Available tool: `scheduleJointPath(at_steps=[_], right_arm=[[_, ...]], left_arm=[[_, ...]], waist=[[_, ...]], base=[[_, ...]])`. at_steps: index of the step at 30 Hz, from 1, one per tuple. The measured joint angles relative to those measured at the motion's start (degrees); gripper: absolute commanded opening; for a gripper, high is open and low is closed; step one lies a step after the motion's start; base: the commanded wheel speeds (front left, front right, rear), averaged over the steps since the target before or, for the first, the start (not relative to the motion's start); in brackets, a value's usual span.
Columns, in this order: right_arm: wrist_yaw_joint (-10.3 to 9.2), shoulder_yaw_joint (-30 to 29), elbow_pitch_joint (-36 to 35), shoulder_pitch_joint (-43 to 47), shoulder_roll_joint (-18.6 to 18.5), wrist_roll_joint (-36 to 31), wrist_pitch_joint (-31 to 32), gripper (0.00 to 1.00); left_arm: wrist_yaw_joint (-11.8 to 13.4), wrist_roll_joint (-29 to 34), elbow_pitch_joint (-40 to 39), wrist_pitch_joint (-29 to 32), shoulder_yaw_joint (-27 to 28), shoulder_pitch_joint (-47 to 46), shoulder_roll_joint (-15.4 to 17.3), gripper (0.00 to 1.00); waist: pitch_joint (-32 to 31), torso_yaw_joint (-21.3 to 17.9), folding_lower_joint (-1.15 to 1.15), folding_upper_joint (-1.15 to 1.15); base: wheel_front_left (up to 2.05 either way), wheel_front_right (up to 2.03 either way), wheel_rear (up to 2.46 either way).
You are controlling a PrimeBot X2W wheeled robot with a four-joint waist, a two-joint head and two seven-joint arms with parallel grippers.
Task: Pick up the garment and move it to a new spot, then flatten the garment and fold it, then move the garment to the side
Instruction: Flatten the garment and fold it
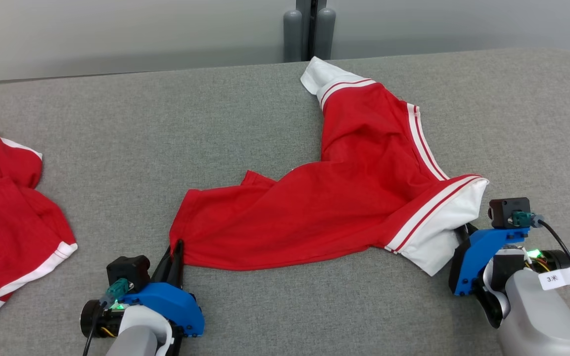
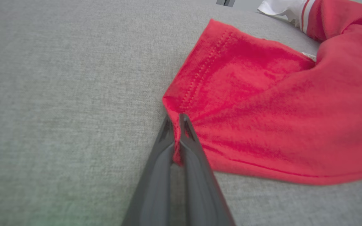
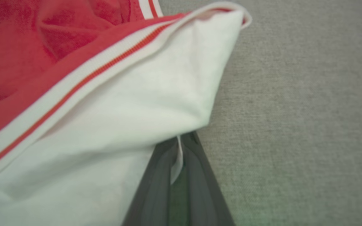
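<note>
The bench (image 1: pixel 117 148) is covered in grey cloth with a fine, even weave, and its far edge runs across the top of the head view. Behind it is a plain pale wall (image 1: pixel 117 34), with two rounded dark grey posts (image 1: pixel 309 29) at top centre.

The red T-shirt (image 1: pixel 344 198) lies crumpled from the centre to the right of that view. It is a smooth red knit with white sleeve ends set off by red and white stripes. One sleeve reaches the bench's far edge at top centre and the other lies at the right.

At lower left, the left gripper (image 2: pixel 176 119) has its long dark fingers (image 2: pixel 196 150) closed on the stitched hem corner, pinching a fold of red cloth. At lower right, the right gripper (image 3: pixel 180 141) is closed on the edge of the white sleeve.

A second red garment (image 1: pixel 3 222) with white trim is heaped at the left edge.
</note>
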Motion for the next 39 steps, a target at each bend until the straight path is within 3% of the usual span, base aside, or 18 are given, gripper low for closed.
scheduleJointPath(at_steps=[6,9,12,17,23,27,30,35,39], right_arm=[[0.07,-0.4,-2.0,3.4,0.1,4.9,-2.6,0.0],[0.07,-0.8,-9.4,8.8,0.2,8.0,-1.7,0.0],[0.07,-2.4,-19.1,13.2,-0.3,9.8,0.8,0.0],[0.07,-5.8,-41.1,21.8,0.1,10.8,8.4,0.0],[0.07,-8.6,-66.2,29.1,2.6,10.8,17.7,0.0],[0.07,-10.8,-78.6,30.2,3.3,10.2,20.9,0.0],[0.07,-12.2,-85.9,30.0,3.6,9.0,22.3,0.0],[0.07,-13.8,-92.2,25.6,3.0,8.1,24.5,0.0],[0.07,-14.4,-88.1,17.1,-0.3,10.3,25.3,0.0]], left_arm=[[0.0,-1.4,-1.6,0.0,0.4,1.5,0.1,0.0],[-0.4,-2.8,-7.2,0.0,1.9,4.4,0.4,0.0],[-0.6,-4.0,-14.0,-0.1,2.8,7.0,0.7,0.0],[-1.0,-8.1,-27.6,0.6,4.2,12.8,0.9,0.0],[-1.3,-15.2,-46.6,8.5,3.4,17.2,1.5,0.0],[-1.3,-19.2,-58.8,14.3,3.7,18.8,2.9,0.0],[0.2,-22.3,-66.8,18.3,4.8,19.3,3.6,0.0],[2.9,-28.0,-76.4,25.7,5.6,18.2,4.4,0.0],[4.4,-30.0,-77.1,30.2,7.4,12.3,6.7,0.0]], waist=[[-2.1,-0.2,0.02,0.0],[-4.0,-1.0,0.02,0.0],[-5.5,-1.8,0.02,0.0],[-7.8,-2.9,0.01,0.0],[-8.5,-2.9,0.0,0.0],[-8.2,-2.5,0.0,0.0],[-8.0,-2.3,0.0,0.0],[-6.5,-2.2,0.0,0.0],[-4.3,-2.2,0.0,0.0]], base=[[0.0,0.0,0.0],[0.0,0.0,0.0],[0.0,0.0,0.0],[0.0,0.0,0.0],[0.0,0.0,0.0],[0.0,0.0,0.0],[0.0,0.0,0.0],[0.0,0.0,0.0],[0.0,0.0,0.0]])
